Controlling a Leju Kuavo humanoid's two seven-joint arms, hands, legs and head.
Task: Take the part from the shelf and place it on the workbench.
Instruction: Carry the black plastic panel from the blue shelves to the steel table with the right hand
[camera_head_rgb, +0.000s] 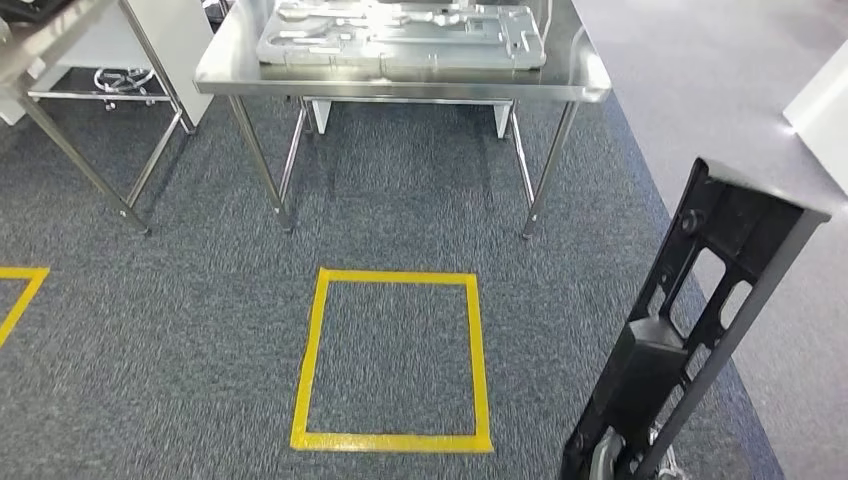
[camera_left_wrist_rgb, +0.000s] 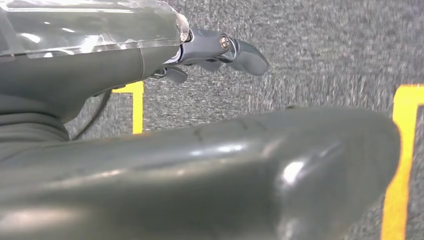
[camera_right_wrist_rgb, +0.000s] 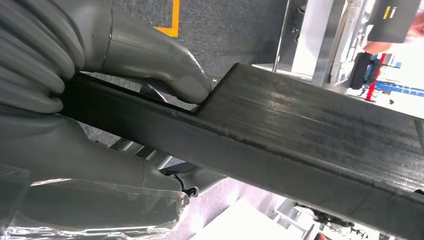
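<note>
Your right hand (camera_right_wrist_rgb: 100, 115) grips the long, black, slotted rigid part (camera_head_rgb: 700, 320) at five o'clock; it looks stiff, top-heavy. Your left hand's (camera_left_wrist_rgb: 220, 50) fingers are spread, holding nothing.

No text, label, brand or number can be read in any of the views. The only markings are yellow tape outlines (camera_head_rgb: 392, 361) on the grey carpet, which carry no lettering. A dark box (camera_right_wrist_rgb: 395, 19) far off in the right wrist view bears a small yellow patch, too blurred to read.
</note>
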